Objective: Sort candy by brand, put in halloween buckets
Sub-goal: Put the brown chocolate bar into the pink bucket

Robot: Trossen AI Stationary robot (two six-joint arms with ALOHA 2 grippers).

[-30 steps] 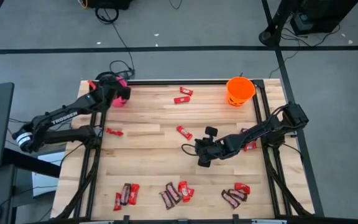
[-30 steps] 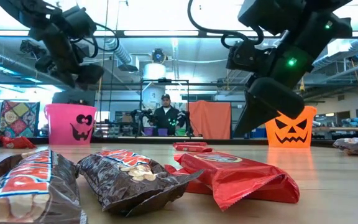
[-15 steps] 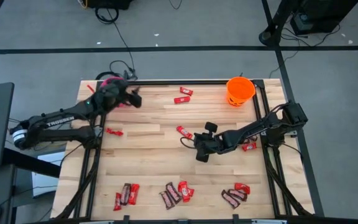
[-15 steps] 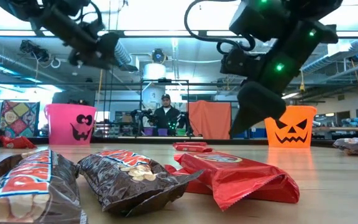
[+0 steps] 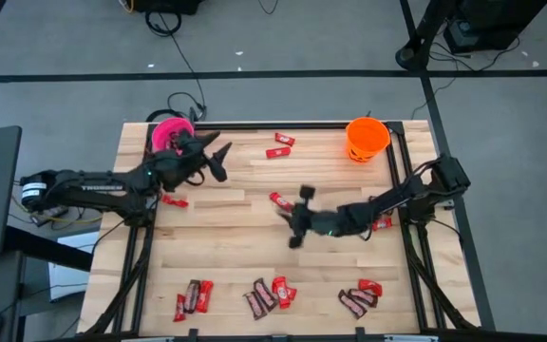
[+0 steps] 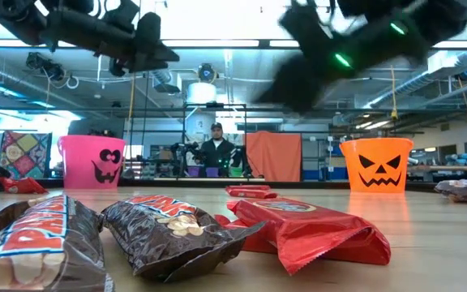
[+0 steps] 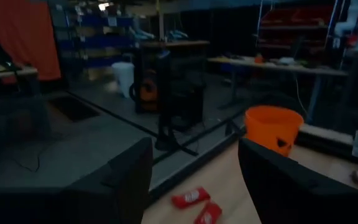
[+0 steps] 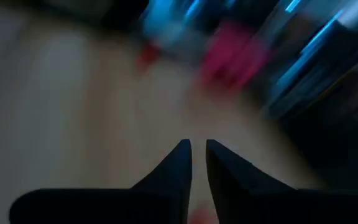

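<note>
— Across the tabletop (image 5: 226, 237), how much candy is seen unsorted?

— Nearly all: red and brown bars (image 5: 272, 293) are strewn along the near edge, and more lie mid-table. What the pink bucket (image 5: 169, 133) and orange bucket (image 5: 367, 139) contain cannot be seen.

— And the pincers?

— Beside the pink bucket, the left pincer (image 5: 218, 160) is spread apart and empty. At mid-table, the right pincer (image 8: 197, 163) is nearly together, and nothing is seen clamped.
</note>
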